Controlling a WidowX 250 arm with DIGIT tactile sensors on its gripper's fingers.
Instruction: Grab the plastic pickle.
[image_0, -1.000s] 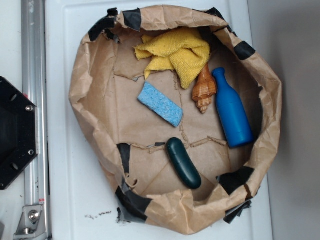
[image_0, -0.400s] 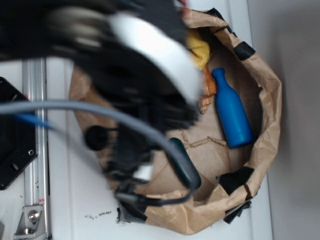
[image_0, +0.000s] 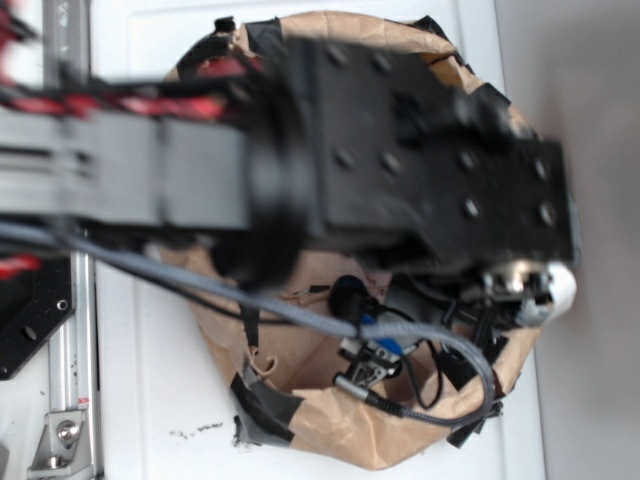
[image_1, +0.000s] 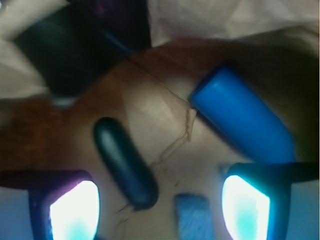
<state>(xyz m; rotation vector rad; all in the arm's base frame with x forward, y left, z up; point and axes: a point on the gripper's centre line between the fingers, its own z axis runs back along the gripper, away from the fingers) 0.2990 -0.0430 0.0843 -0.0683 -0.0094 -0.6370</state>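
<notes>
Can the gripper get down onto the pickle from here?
Probably yes: the gripper is open, and the plastic pickle lies bare on the paper, off toward one finger. The blue bottle lies apart.

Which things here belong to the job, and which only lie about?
Job: plastic pickle; gripper, jaws apart, above it.
Lying about: blue bottle; light blue sponge; paper bag.

Blurred arm over paper bag, contents mostly hidden.
</notes>
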